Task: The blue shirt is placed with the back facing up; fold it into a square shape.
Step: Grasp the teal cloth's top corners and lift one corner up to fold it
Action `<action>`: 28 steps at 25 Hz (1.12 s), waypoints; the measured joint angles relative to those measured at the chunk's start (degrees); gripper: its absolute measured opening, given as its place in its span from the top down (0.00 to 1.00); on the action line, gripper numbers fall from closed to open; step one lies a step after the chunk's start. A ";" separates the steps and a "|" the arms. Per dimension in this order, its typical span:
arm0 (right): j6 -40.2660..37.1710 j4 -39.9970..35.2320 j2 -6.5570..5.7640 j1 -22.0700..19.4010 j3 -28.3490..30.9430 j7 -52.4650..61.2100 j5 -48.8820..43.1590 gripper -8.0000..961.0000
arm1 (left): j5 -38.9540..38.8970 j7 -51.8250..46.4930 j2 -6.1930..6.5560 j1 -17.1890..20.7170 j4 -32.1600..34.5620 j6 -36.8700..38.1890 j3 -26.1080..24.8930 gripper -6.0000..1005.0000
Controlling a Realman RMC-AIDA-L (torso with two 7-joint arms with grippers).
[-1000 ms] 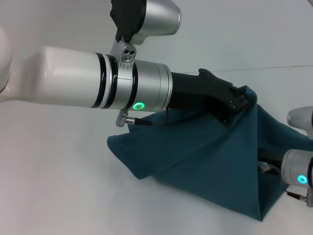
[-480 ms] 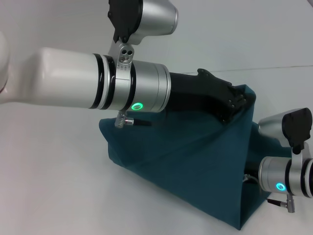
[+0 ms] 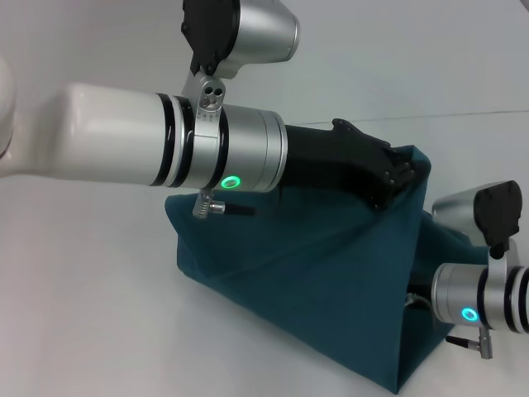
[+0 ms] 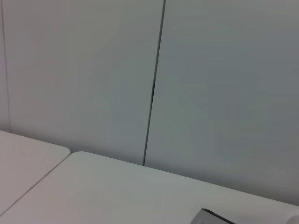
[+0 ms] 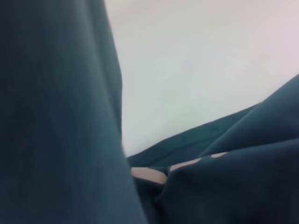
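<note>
White surface (image 3: 99,281) carries the blue shirt (image 3: 331,289), tented up mid-fold. Left hand (image 3: 395,175) pinches its raised far corner; right hand is hidden under the cloth at the near right, grip state can't tell. Next, I'd guess: carry the lifted edge across, lay flat, release.

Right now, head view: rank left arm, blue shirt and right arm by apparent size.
1-2. left arm and blue shirt: similar frame area; the arm is nearer the camera, so I won't rank them.
3. right arm: smallest, cut off by the frame edge.
</note>
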 joint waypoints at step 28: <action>-3.76 -1.10 -0.16 -0.35 0.77 -0.71 3.11 0.56 | -0.53 1.48 0.07 0.26 -1.16 -0.12 -0.86 0.96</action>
